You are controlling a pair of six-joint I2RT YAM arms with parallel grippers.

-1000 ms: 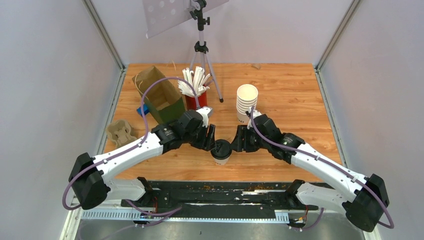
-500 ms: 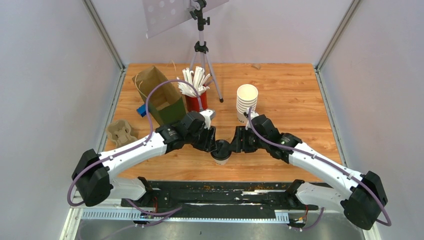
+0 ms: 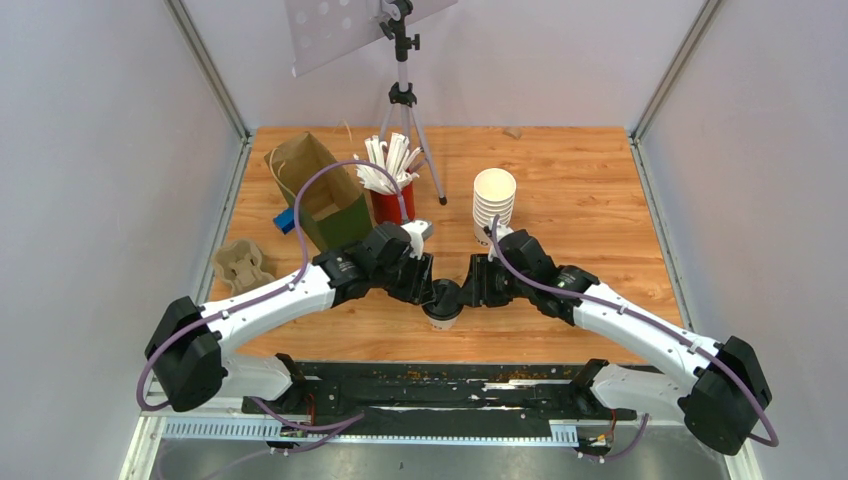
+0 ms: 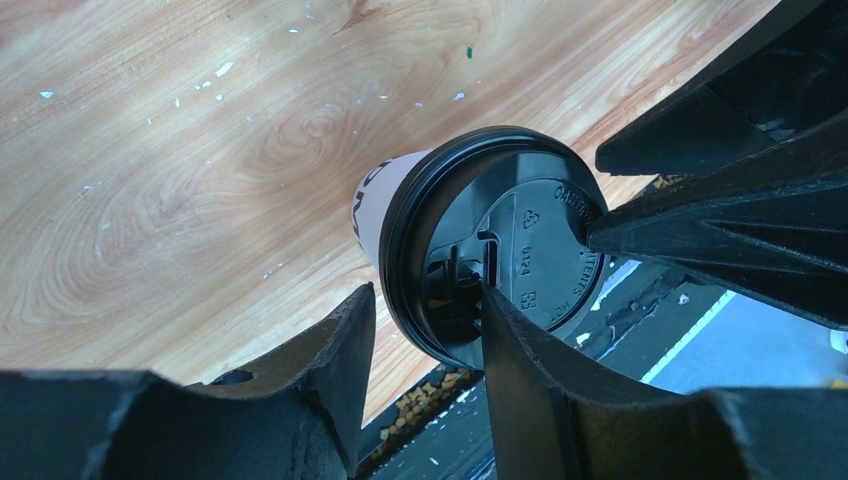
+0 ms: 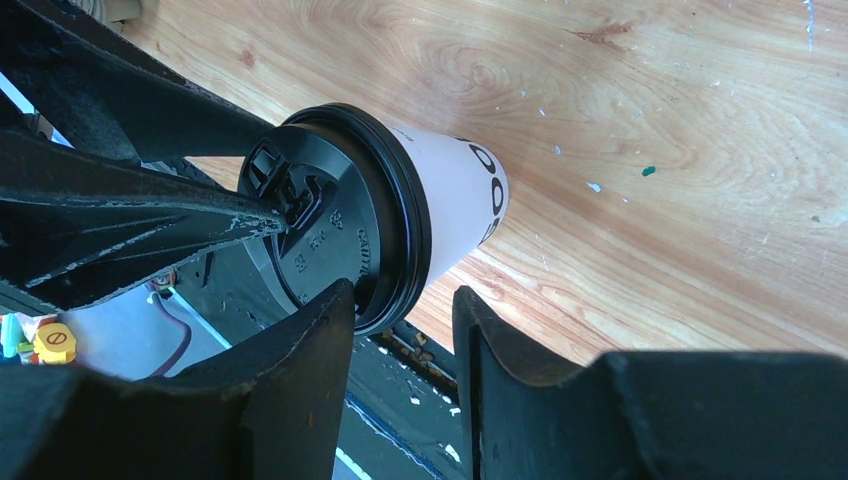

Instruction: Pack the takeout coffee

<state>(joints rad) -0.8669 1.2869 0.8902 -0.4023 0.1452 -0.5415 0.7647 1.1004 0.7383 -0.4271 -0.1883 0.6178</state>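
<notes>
**Item: coffee cup** (image 5: 458,200), white paper, tapered, with black print on the wall. It stands upright on the table (image 3: 590,180) at the middle of the near edge, between the two arms. The long axis is vertical, with the narrow base down and the wide mouth up.

**Fitted: lid** (image 4: 515,255), black plastic, round, seated on the cup's mouth. The sip tab is on the side toward the left arm.

**Left gripper** (image 4: 425,300): released, jaws apart and astride the lid's rim. One finger (image 4: 525,385) rests on the lid top at the sip tab; the other stands just outside the rim.

**Right gripper** (image 5: 400,295): released, jaws apart and astride the opposite rim. One finger (image 5: 305,365) lies on the lid top; the other stands clear of the cup wall, with table showing between them.

**Change from a second ago:** the cup is in the same place and still upright. Both grippers were already at the lid, partly overlapping it from above; they have since lowered slightly and narrowed their jaws.

**Surroundings:**
- Stack of cups (image 3: 493,205), behind the right gripper.
- Red cup (image 3: 388,203) holding straws (image 3: 385,160), behind the left gripper.
- Paper bag (image 3: 325,195), brown and open, left of the red cup.
- Cup carrier (image 3: 240,265), cardboard, near the left edge.
- Tripod (image 3: 403,100), at the far edge.
</notes>
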